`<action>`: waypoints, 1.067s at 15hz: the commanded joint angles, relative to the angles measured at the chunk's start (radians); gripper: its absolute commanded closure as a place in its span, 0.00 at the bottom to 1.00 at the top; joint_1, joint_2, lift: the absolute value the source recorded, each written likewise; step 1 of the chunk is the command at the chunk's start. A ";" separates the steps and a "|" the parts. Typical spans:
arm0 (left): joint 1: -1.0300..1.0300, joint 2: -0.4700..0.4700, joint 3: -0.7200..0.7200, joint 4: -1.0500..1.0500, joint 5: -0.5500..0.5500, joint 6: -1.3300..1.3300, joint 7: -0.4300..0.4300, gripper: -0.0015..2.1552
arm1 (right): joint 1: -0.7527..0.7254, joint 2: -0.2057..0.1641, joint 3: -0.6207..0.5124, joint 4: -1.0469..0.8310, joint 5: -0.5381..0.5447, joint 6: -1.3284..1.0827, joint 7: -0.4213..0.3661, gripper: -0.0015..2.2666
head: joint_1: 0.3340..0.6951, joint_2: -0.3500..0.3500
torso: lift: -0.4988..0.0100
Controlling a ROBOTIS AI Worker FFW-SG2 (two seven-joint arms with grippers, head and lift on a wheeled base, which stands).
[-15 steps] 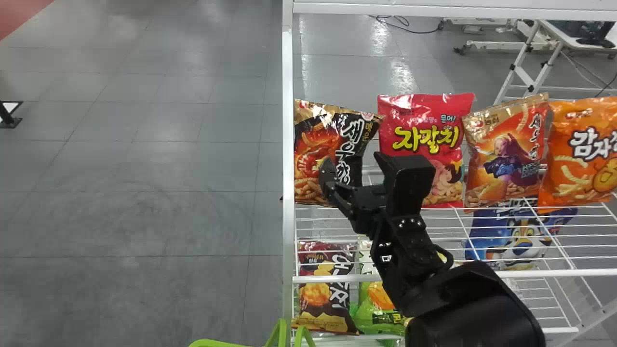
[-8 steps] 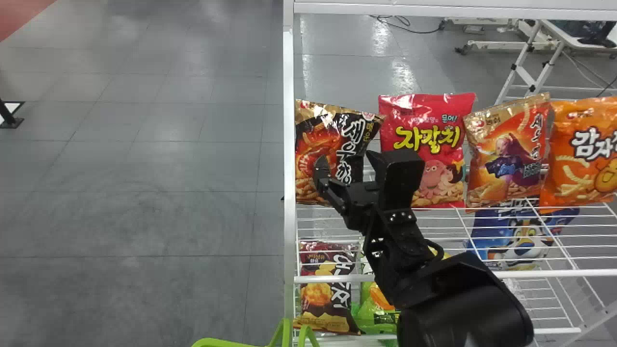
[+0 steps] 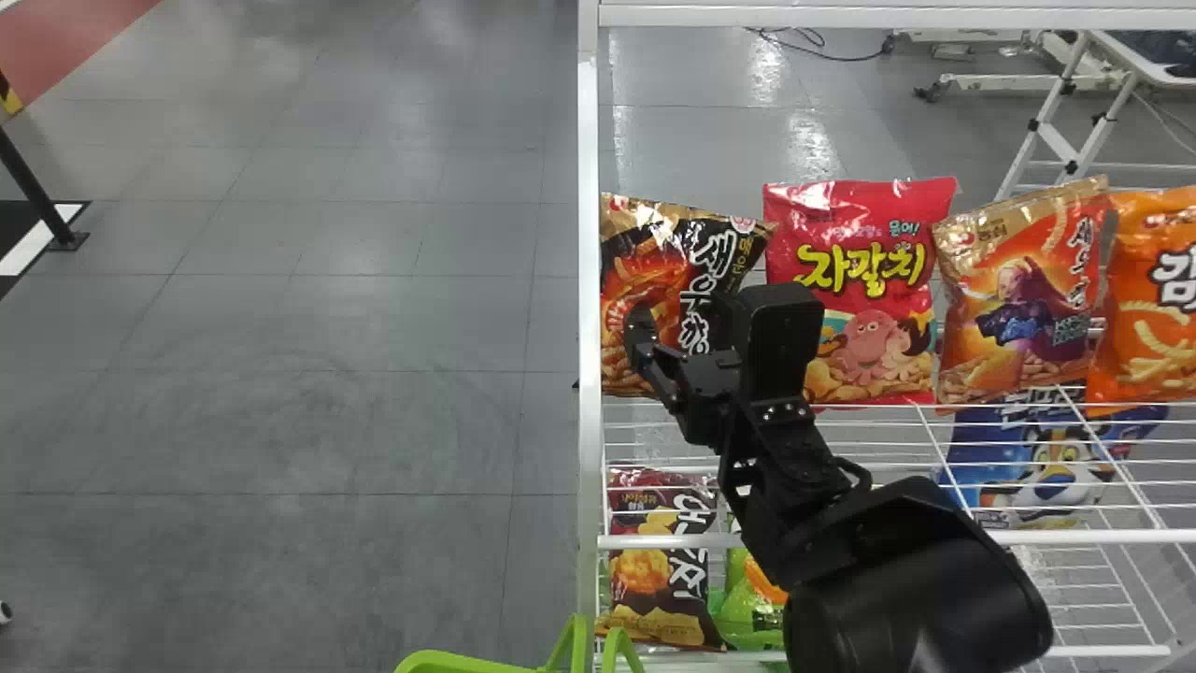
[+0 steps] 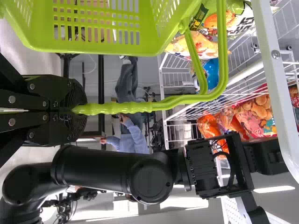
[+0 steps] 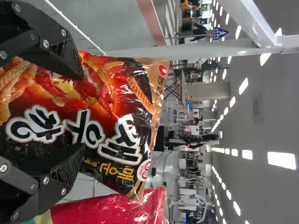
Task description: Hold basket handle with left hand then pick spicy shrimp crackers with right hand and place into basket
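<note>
In the head view my right gripper (image 3: 680, 316) stands open in front of the black-and-orange spicy shrimp crackers (image 3: 645, 245), an upright bag at the shelf's left end. In the right wrist view the fingers of my right gripper (image 5: 80, 112) are spread on either side of the crackers bag (image 5: 100, 86), whose face fills the space between and past them; contact cannot be told. In the left wrist view my left gripper (image 4: 77, 109) is shut on the green handle (image 4: 126, 107) of the basket (image 4: 93, 46). Part of the basket (image 3: 458, 664) shows at the head view's bottom edge.
A red snack bag (image 3: 855, 243) stands right of the crackers, followed by an orange-gold bag (image 3: 1018, 299) and an orange bag (image 3: 1154, 308). The white rack post (image 3: 588, 327) runs close along the crackers' left side. More bags (image 3: 659, 561) lie on the lower wire shelf.
My right gripper has shifted a little left relative to the crackers bag, still open. The rack and its bags have slid slightly right in the head view.
</note>
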 commanded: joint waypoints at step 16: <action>0.029 -0.006 -0.018 -0.029 0.000 0.001 0.000 0.84 | 0.166 -0.064 -0.040 -0.257 -0.037 0.076 0.017 0.70 | 1.00 0.42 | 0.91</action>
